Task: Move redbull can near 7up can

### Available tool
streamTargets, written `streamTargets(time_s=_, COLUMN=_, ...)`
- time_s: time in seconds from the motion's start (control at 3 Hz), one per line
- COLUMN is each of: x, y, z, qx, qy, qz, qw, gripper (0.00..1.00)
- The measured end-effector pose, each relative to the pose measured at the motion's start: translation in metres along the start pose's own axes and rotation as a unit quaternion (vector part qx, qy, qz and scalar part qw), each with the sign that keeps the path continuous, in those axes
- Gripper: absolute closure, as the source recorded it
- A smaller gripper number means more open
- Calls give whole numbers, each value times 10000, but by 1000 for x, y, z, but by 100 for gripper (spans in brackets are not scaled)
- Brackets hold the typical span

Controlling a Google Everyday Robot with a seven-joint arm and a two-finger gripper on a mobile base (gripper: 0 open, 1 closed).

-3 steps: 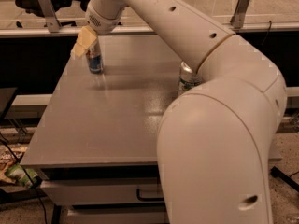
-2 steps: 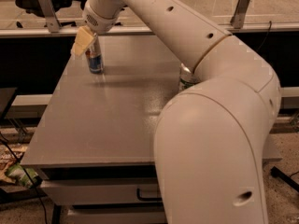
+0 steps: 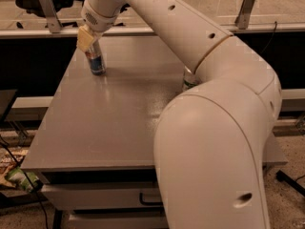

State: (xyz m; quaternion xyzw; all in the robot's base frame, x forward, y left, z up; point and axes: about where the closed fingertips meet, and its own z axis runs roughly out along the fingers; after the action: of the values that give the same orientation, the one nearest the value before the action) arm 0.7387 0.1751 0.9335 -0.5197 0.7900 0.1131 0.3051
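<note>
The redbull can [image 3: 96,62], slim and blue-and-silver, stands at the far left of the grey table [image 3: 109,123]. My gripper [image 3: 88,38] is at the can's top, covering its upper part from the left. The can's base rests on the table. The 7up can [image 3: 188,80] stands at the right of the table. Only a sliver of it shows behind my arm, and most of it is hidden.
My large white arm [image 3: 214,128] fills the right and front of the view and hides much of the table's right side. A rail with metal posts [image 3: 47,11] runs behind the table. Bags and cables [image 3: 14,175] lie on the floor at the left.
The gripper has stayed at the redbull can's top, and the can's top has tipped slightly left. The arm's near body has shifted slightly left.
</note>
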Motion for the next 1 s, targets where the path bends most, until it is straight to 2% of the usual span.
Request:
streamTargets(time_s=0.33, x=8, y=-4, z=-19, qx=82, qy=-52, qz=-36, qw=9999, gripper=89)
streamTargets(time_s=0.67, x=33, y=-8, z=-51, qx=85, qy=-145, qz=93, qw=9998, gripper=100)
streamTargets(time_s=1.0, x=69, y=-12, z=-85, qx=36, qy=-278, qz=313, qw=9991, gripper=100)
